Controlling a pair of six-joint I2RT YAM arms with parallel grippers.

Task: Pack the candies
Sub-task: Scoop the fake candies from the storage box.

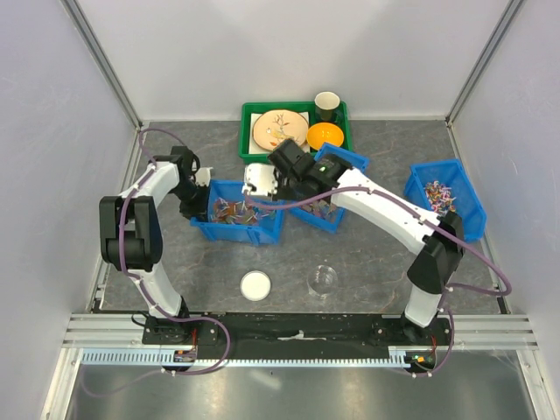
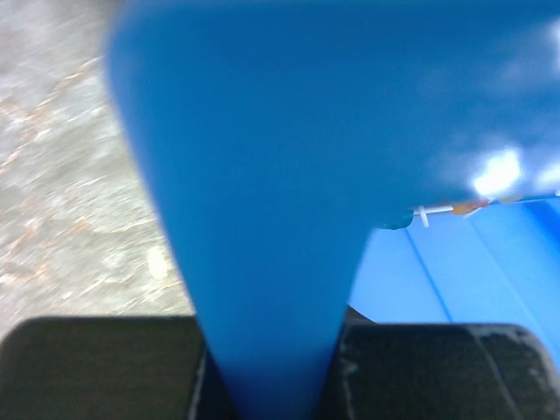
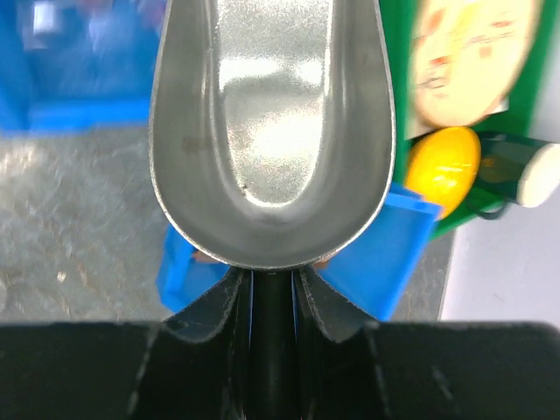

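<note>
**Top view: left arm gripping a bin wall, right arm holding an empty scoop**

Top view is showing three blue bins on a grey table [image 1: 367,262]. The near-left bin [image 1: 238,220] is carrying a heap of mixed-colour candies [image 1: 236,210], and the far-right bin [image 1: 446,198] is holding another pile [image 1: 435,194]. A middle bin [image 1: 331,185] is sitting mostly under the right arm, with a few colourful bits showing at its near edge.

The left gripper [image 1: 203,185] is sitting at the left bin's left wall. In the left wrist view its fingers [image 2: 101,367] are pinching the blue wall [image 2: 262,192] between them, one pad on each side.

The right gripper [image 1: 282,173] is hanging over the gap between the left and middle bins, and it's clamping the handle of a metal scoop [image 3: 271,131]. In the right wrist view the scoop's bowl is looking bare and shiny.

Behind sits a green tray [image 1: 247,115] with a plate [image 1: 280,129], an orange bowl [image 1: 325,136] and a dark cup [image 1: 327,106]. Near the arm bases, a white lid [image 1: 255,285] and a clear jar [image 1: 322,280] are standing apart.
</note>
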